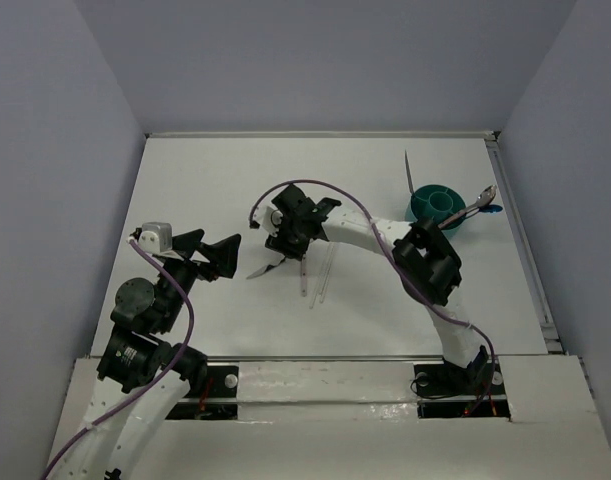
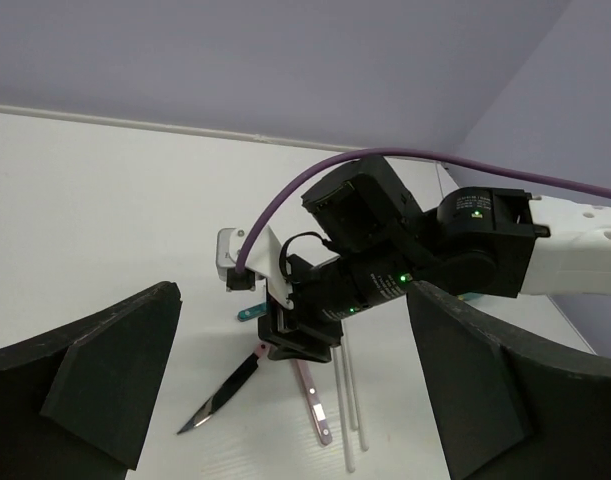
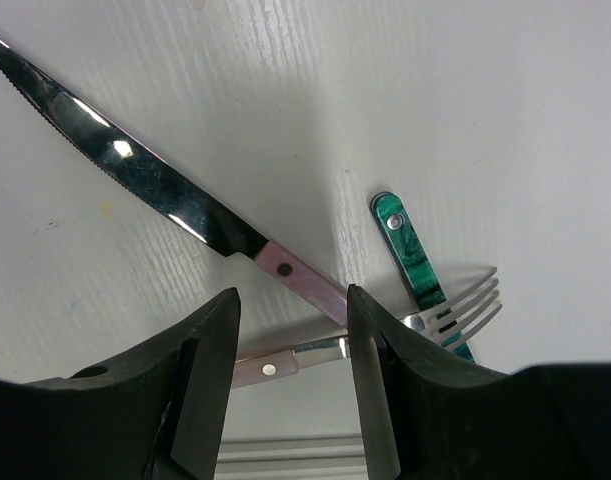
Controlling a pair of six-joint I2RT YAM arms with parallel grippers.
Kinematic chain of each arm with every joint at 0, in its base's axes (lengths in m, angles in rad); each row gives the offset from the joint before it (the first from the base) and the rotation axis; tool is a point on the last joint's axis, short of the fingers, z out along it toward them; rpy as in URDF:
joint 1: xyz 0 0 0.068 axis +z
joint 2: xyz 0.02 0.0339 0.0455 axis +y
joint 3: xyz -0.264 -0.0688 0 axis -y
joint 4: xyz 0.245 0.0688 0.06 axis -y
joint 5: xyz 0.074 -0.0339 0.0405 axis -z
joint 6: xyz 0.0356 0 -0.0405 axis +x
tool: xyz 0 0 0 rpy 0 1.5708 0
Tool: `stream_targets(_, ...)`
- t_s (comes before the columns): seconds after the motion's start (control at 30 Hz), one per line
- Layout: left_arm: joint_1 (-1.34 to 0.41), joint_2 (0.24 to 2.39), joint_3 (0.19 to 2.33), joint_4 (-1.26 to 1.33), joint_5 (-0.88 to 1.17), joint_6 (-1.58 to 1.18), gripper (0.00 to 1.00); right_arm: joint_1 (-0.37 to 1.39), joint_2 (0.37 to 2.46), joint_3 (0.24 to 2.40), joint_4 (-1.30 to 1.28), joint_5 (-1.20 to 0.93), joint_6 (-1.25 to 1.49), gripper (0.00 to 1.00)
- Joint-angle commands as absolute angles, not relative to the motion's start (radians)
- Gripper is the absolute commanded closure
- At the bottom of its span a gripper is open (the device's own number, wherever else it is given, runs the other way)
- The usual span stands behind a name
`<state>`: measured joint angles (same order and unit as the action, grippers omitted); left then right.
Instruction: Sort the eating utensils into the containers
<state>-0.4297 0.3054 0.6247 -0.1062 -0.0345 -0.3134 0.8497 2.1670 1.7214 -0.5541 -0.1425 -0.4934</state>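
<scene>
1. You can read no text, brand or number in any of the three views.
2. In the left wrist view, the right arm's black wrist housing carries a faint line of pale print beside a green light. It is too small and blurred for you to make out a single letter.

Robot lab cell: white table w/ plain lilac walls.

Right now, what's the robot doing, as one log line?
right gripper: open, over knife handle | left gripper: open, empty | teal cup: utensils inside
</scene>
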Motion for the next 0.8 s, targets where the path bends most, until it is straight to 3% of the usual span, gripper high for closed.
stream_targets(0.0,-0.422,0.304,0.657,-0.078,-0.031,-0.302,0.01,0.845,2.200,1.749,-0.552,-0.161,-0.495,0.47)
stream_targets(0.37,-0.422,0.305,0.657,-0.077,-0.028,-0.302,0.01,0.825,2.275,1.767,-0.545,-0.175,-0.494,0.48)
stream_targets(0.43,-0.422,0.305,0.657,-0.077,-0.025,-0.302,0.01,0.825,2.293,1.778,-0.555,-0.195,-0.485,0.55)
stream_targets(0.47,-0.422,0.305,0.657,-0.075,-0.025,-0.302,0.01,0.825,2.298,1.784,-0.558,-0.218,-0.480,0.65)
stream_targets(0.53,-0.422,0.305,0.655,-0.074,-0.026,-0.302,0.01,0.825,2.303,1.776,-0.534,-0.257,-0.457,0.74)
stream_targets(0.67,-0.422,0.308,0.655,-0.074,-0.020,-0.302,0.01,0.825,2.302,1.764,-0.482,-0.324,-0.411,0.78)
stream_targets(0.77,-0.422,0.310,0.655,-0.074,-0.021,-0.302,0.01,0.825,2.309,1.766,-0.405,-0.342,-0.362,0.89)
